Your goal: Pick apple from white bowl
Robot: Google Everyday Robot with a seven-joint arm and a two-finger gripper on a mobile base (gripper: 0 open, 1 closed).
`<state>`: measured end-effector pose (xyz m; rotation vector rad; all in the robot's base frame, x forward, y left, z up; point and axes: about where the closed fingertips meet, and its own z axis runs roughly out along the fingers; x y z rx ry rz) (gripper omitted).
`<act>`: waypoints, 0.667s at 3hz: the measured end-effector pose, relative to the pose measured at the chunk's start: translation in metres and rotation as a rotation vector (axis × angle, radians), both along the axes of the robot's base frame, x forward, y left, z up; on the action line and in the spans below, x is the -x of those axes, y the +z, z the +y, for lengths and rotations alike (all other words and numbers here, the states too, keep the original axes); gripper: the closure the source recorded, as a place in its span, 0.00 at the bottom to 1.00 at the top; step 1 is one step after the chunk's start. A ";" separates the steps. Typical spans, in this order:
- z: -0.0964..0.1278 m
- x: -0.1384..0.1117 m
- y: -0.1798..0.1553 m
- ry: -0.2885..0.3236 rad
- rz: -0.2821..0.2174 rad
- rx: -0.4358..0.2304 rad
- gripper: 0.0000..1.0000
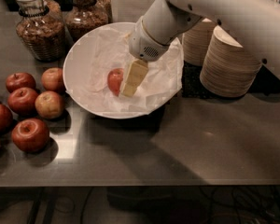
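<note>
Left of the white bowl point(79, 55), loose red apples point(30, 134) sit on the surface. The apple point(114, 80) lies inside the bowl on the paper, not yet lifted. The gripper point(127, 88) hangs against its right side; whether it grips cannot be told.

no readable text or numbers anywhere, none on the tool point(129, 89) inside the white bowl point(73, 55)

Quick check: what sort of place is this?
Probably a snack bar or break-room kitchenette: jars of snacks, stacked disposable bowls and loose apples on a steel counter. The gripper is in the white bowl, at the apple.
</note>
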<state>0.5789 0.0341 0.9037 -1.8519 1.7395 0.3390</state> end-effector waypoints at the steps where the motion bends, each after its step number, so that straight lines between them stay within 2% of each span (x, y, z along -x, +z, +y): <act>1: 0.006 -0.002 -0.013 0.028 -0.006 0.002 0.00; 2: 0.008 -0.003 -0.039 0.053 0.009 0.004 0.00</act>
